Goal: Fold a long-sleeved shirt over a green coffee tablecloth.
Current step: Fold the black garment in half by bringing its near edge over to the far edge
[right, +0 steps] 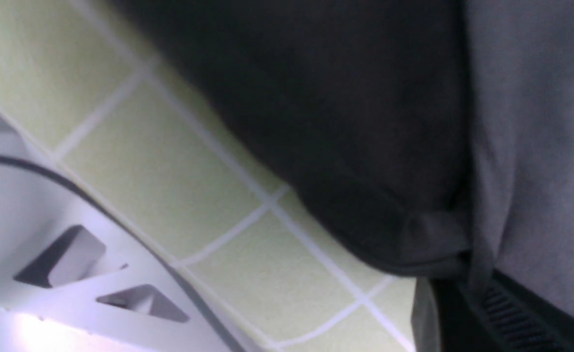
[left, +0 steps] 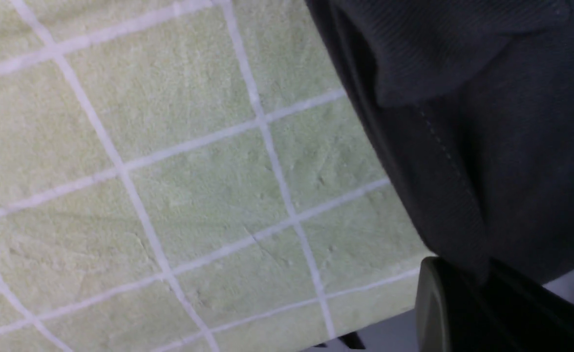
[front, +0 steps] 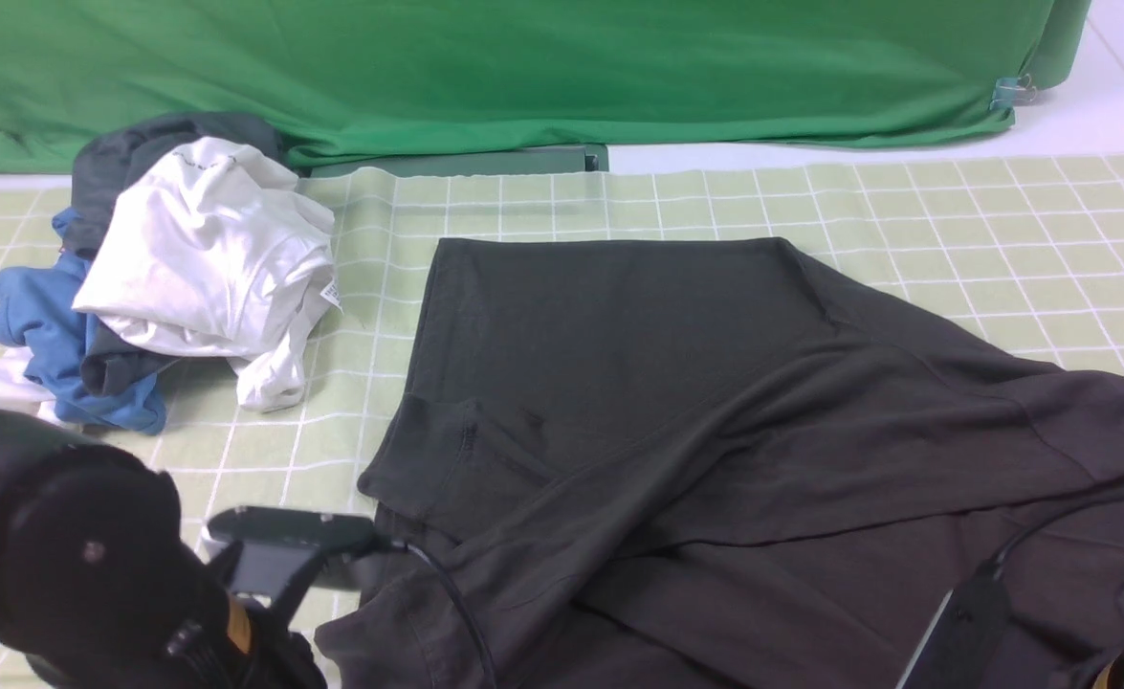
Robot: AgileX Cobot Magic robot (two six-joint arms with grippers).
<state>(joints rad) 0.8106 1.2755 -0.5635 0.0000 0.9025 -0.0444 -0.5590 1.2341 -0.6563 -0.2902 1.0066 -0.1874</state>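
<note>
Nearest the front camera sits my left gripper [front: 356, 550], jaws together on the near-left edge of the long-sleeved shirt [front: 676, 383]. My right gripper [front: 978, 593] is low at the near right, on the same dark cloth. The shirt lies spread on the green coffee tablecloth [front: 954, 211], a sleeve seemingly folded across its body, well apart from the white shirt [front: 208, 249] and blue garment [front: 35, 316] piled far left.

From my left wrist, the stitched edge runs straight into the closed jaws, with grid cloth beside it.

From my right wrist, a bunched fold of hem sits clamped at the jaws.

To fold well, I judge both corners should rise evenly and travel together toward the far edge, with the fabric taut and without dragging the tablecloth.
</note>
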